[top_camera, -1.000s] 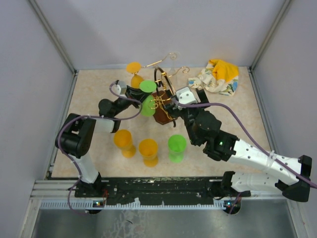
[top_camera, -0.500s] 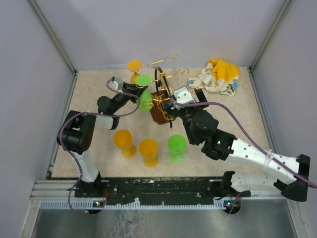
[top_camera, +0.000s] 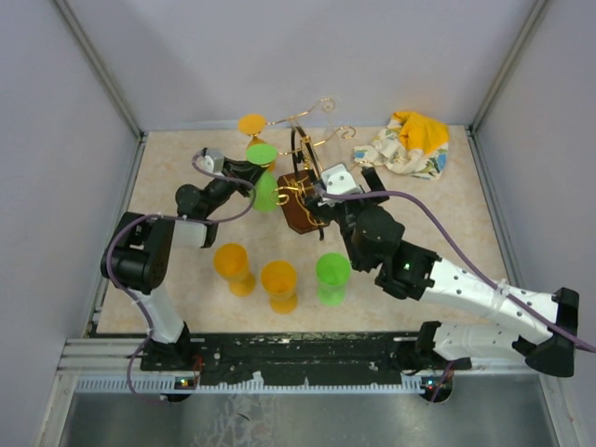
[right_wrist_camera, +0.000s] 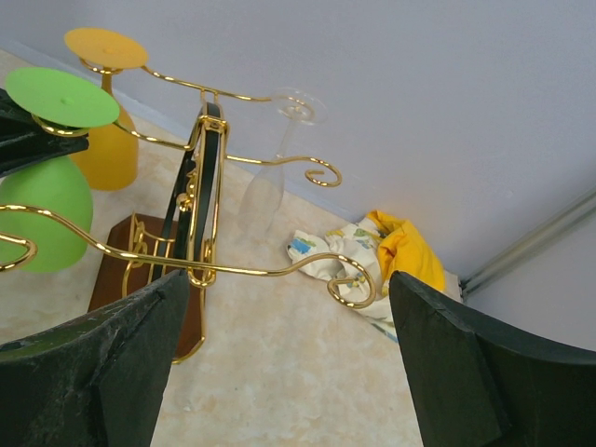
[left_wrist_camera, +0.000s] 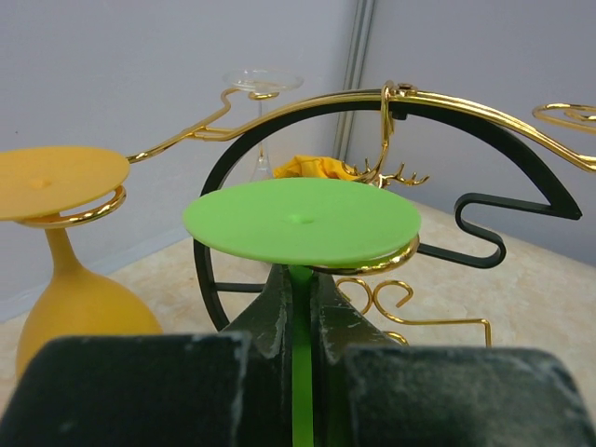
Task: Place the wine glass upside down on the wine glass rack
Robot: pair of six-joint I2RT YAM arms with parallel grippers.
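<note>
In the top view, the green wine glass (top_camera: 264, 191) is seen upside down at the left side of the wine glass rack (top_camera: 303, 214), foot uppermost. It is gripped by the left gripper (top_camera: 244, 175), which is reached in from the left. The right gripper (top_camera: 346, 186) is held just beside the rack's right side, apart from the glass. An orange glass (top_camera: 253, 128) is hung on a farther arm of the rack.

In the left wrist view, the fingers (left_wrist_camera: 275, 312) are clenched on the green stem, which is pinched between them directly below the foot. The round foot is laid flat across a curled gold hook, and its rim is touched by the wire on the right. The orange glass is hung to the left, and a clear glass (left_wrist_camera: 261, 86) behind.

In the right wrist view, the jaws are spread wide and nothing is held between them. The green wine glass is seen far left, outside them, and a cloth (right_wrist_camera: 372, 251) is seen beyond the rack.
</note>
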